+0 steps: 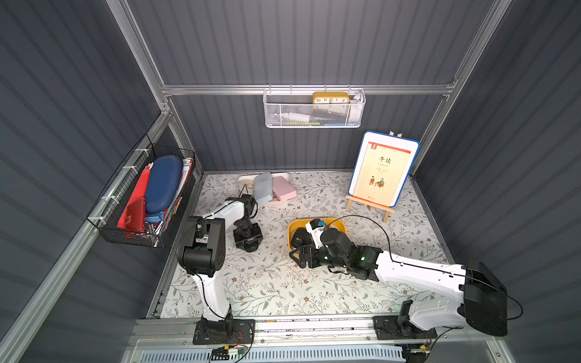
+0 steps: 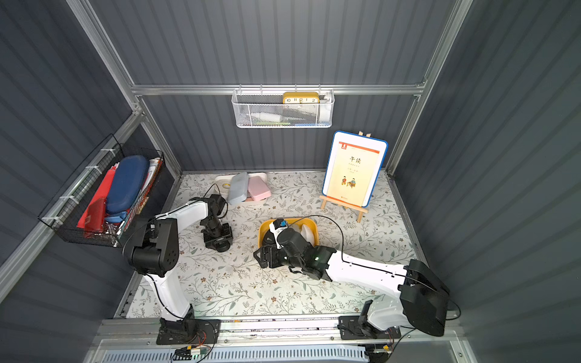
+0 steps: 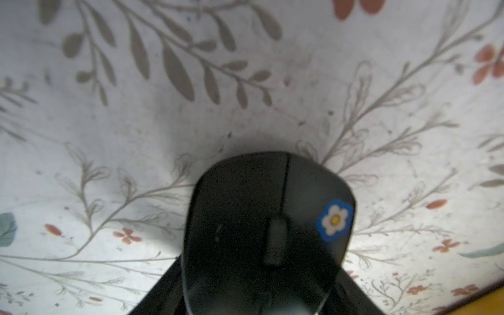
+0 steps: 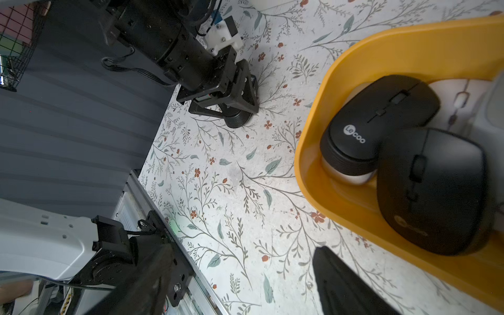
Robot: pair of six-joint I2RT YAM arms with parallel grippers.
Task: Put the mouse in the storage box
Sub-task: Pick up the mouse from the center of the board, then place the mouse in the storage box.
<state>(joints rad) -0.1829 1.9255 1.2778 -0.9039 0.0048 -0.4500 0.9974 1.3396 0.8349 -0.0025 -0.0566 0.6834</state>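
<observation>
Grasp step: the left gripper [image 1: 249, 242] pinches narrow on the black sticker-marked plastic mouse [image 3: 268, 231], centre-left; next it should lift it into the yellow plastic storage box [image 4: 306, 169].

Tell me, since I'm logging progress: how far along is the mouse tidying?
Done: a black mouse, a second black mouse and a white mouse sit in the storage box. In hand: the left end effector grips the flower-sticker mouse, on the table. Left: carrying it into the box.
</observation>
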